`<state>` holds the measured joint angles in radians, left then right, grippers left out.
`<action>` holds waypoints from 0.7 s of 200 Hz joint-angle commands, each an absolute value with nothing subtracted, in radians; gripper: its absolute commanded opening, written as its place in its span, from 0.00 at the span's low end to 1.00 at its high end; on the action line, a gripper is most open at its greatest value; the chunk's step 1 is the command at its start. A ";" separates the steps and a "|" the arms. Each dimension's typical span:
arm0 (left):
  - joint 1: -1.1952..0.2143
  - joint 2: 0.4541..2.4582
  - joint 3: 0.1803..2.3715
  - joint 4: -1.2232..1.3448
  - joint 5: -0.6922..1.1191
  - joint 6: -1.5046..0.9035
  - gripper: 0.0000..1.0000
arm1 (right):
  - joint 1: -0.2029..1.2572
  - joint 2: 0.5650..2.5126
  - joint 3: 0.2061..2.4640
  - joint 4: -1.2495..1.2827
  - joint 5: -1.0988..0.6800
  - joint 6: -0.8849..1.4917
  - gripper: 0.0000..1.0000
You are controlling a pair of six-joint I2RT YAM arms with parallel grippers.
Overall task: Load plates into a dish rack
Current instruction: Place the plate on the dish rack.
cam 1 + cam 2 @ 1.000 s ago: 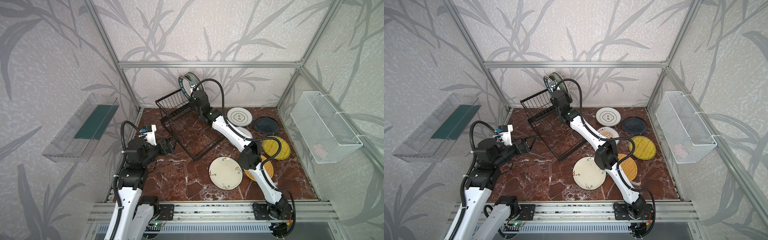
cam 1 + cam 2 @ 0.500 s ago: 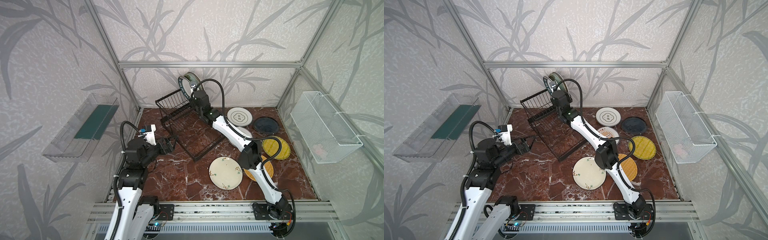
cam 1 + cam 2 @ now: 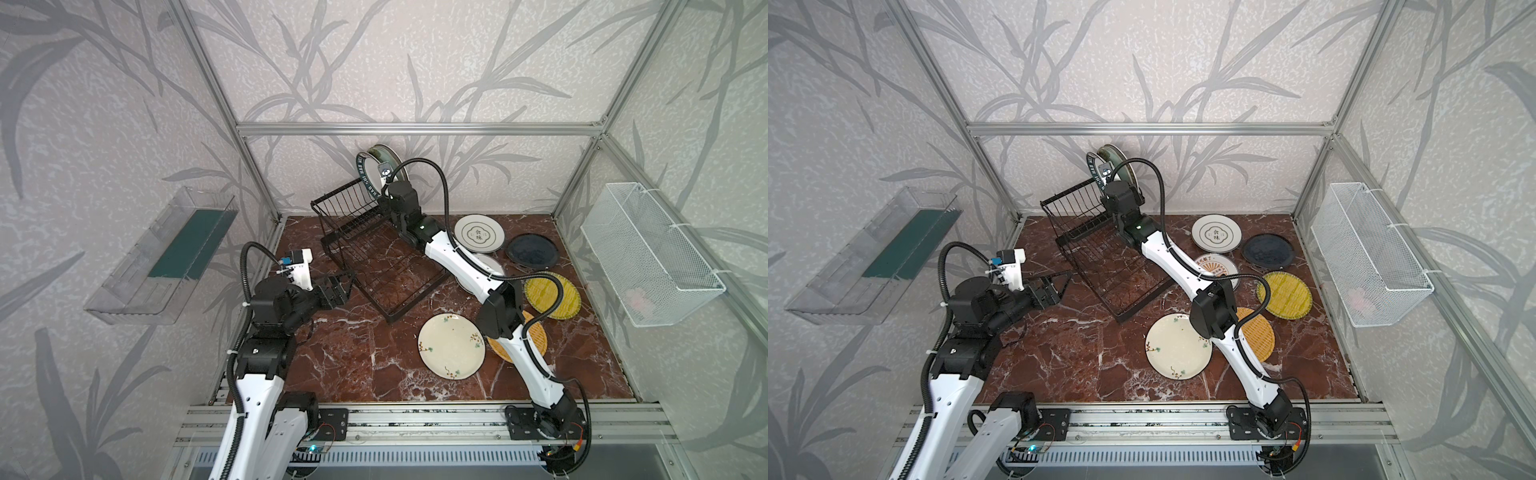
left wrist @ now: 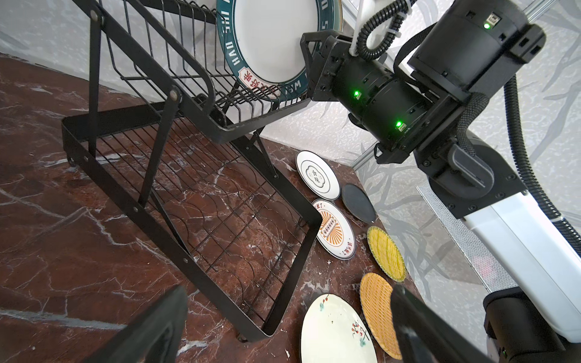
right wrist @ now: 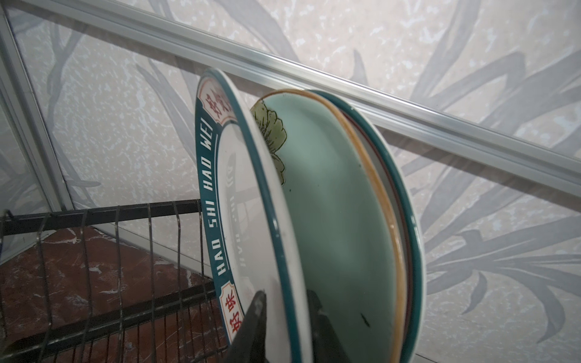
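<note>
Nearest, the left end effector (image 3: 338, 284) hangs with its fingers wide apart and empty, just off the near corner of the dish rack (image 3: 361, 232). Beyond it the loose plates lie flat on the bench (image 3: 353, 365) at the rack's other side, the cream floral plate (image 3: 451, 347) foremost. All are closer to the right arm, which looks the likelier to fetch them. Farthest, the teal-rimmed plate (image 5: 220, 188) stands on edge in the upper basket, with a pale green plate (image 5: 330, 204) behind it. The right end effector (image 5: 286, 303) straddles its lower rim; whether it is pinching the rim or standing clear, I cannot tell. Only the left wrist view shows the sunburst plate (image 4: 334, 229) whole; in both top views the right arm covers part of it.
</note>
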<state>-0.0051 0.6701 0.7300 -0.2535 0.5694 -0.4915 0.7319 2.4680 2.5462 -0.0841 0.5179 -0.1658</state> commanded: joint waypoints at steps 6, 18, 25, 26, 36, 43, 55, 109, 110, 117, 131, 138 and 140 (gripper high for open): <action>0.003 0.667 0.719 -0.229 0.585 -0.495 0.99 | 0.729 2.402 2.587 -0.084 0.511 -0.163 0.28; 0.002 0.669 0.717 -0.227 0.588 -0.496 0.99 | 0.728 2.399 2.593 -0.084 0.511 -0.165 0.30; 0.002 0.669 0.718 -0.227 0.588 -0.496 0.99 | 0.728 2.397 2.598 -0.083 0.513 -0.166 0.32; 0.002 0.669 0.718 -0.227 0.589 -0.496 0.99 | 0.727 2.397 2.598 -0.083 0.514 -0.166 0.32; 0.002 0.668 0.718 -0.227 0.589 -0.497 0.99 | 0.728 2.395 2.606 -0.080 0.514 -0.169 0.36; 0.002 0.668 0.717 -0.226 0.588 -0.498 0.99 | 0.728 2.395 2.613 -0.080 0.514 -0.172 0.39; 0.002 0.668 0.718 -0.226 0.591 -0.498 0.99 | 0.729 2.394 2.621 -0.079 0.514 -0.175 0.41; 0.002 0.669 0.716 -0.221 0.596 -0.502 0.99 | 0.729 2.380 2.640 -0.067 0.529 -0.190 0.50; 0.002 0.669 0.716 -0.221 0.596 -0.502 0.99 | 0.729 2.381 2.640 -0.067 0.529 -0.190 0.50; 0.002 0.669 0.715 -0.221 0.597 -0.503 0.99 | 0.727 2.378 2.639 -0.061 0.535 -0.197 0.52; 0.002 0.667 0.716 -0.220 0.599 -0.505 0.99 | 0.727 2.376 2.640 -0.057 0.541 -0.203 0.54; 0.002 0.667 0.713 -0.218 0.600 -0.504 0.99 | 0.727 2.376 2.639 -0.055 0.543 -0.205 0.55; 0.003 0.667 0.713 -0.219 0.600 -0.504 0.99 | 0.727 2.376 2.639 -0.054 0.543 -0.206 0.56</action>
<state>-0.0048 0.6701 0.7284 -0.2520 0.5797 -0.5007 0.7315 2.4317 2.6064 -0.0864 0.5198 -0.1886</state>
